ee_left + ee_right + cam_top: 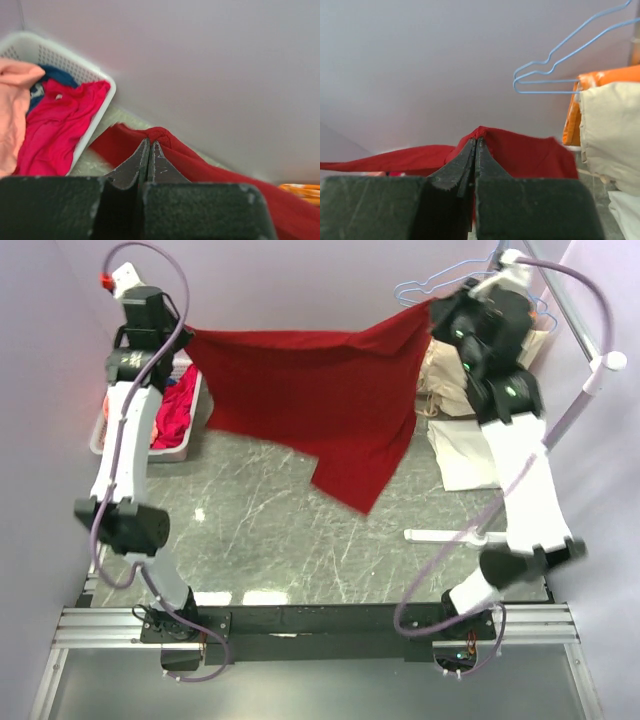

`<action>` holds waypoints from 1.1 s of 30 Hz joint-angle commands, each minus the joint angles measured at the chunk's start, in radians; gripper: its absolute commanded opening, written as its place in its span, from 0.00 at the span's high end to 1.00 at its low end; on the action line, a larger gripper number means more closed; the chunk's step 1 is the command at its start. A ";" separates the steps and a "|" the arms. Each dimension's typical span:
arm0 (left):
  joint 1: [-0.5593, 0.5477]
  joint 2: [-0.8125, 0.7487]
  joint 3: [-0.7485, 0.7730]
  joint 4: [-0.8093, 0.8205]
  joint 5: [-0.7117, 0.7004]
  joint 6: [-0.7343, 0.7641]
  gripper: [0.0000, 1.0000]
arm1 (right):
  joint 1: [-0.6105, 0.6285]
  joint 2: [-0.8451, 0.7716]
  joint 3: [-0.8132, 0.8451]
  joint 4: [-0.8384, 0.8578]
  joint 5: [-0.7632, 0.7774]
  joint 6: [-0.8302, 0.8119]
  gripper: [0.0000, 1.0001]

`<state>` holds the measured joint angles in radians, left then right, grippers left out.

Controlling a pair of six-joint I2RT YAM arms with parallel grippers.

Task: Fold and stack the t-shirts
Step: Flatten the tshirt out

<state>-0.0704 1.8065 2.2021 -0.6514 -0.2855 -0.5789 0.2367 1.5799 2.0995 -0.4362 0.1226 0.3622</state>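
A dark red t-shirt (320, 390) hangs stretched in the air across the back of the table, one lower corner drooping toward the middle. My left gripper (187, 335) is shut on its left end, where the cloth (160, 134) bunches at the fingertips. At the other end my right gripper (432, 308) is shut on the right end, the red cloth (520, 150) pinched at the tips. A magenta t-shirt (55, 125), a salmon-pink one (12, 100) and a blue one (55, 75) lie in the white basket (95, 115). A cream-white t-shirt (465, 455) lies on the table at the right.
The white basket (185, 445) stands at the back left by the left arm. Beige (610, 130) and orange (600, 80) garments hang at the back right with blue wire hangers (555, 65). A white rail stand (450, 536) crosses the right side. The lilac wall is close behind.
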 commanded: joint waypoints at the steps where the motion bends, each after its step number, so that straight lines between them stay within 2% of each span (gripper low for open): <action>1: 0.006 -0.179 -0.028 0.066 -0.001 0.022 0.99 | -0.007 -0.255 -0.108 0.120 0.014 -0.028 1.00; 5: 0.004 -0.356 -0.201 0.055 0.000 0.030 0.99 | -0.007 -0.417 -0.271 0.120 0.011 -0.025 1.00; 8: 0.004 -0.476 -0.310 0.033 -0.035 0.040 0.99 | -0.005 -0.515 -0.329 0.085 0.018 -0.025 1.00; 11: 0.004 -0.570 -0.364 0.006 -0.056 0.050 0.99 | -0.007 -0.592 -0.348 0.045 0.018 -0.029 1.00; 14: 0.004 -0.613 -0.337 -0.033 -0.063 0.051 0.99 | -0.007 -0.642 -0.328 0.010 0.012 -0.035 1.00; 20: 0.006 -0.647 -0.200 -0.086 -0.043 0.050 0.99 | -0.007 -0.702 -0.263 -0.030 0.023 -0.065 1.00; 24: 0.004 -0.670 -0.183 -0.062 -0.041 0.048 0.99 | -0.007 -0.707 -0.227 -0.026 0.031 -0.086 1.00; 29: 0.004 -0.589 -0.139 -0.051 -0.040 0.044 0.99 | -0.007 -0.638 -0.220 0.028 0.028 -0.092 1.00; 33: 0.004 -0.474 -0.159 -0.033 -0.038 0.030 0.99 | -0.008 -0.485 -0.283 0.076 0.035 -0.077 1.00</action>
<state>-0.0708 1.2011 2.0533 -0.7231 -0.3115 -0.5571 0.2356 0.9276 1.8641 -0.4404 0.1242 0.2939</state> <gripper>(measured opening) 0.015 0.008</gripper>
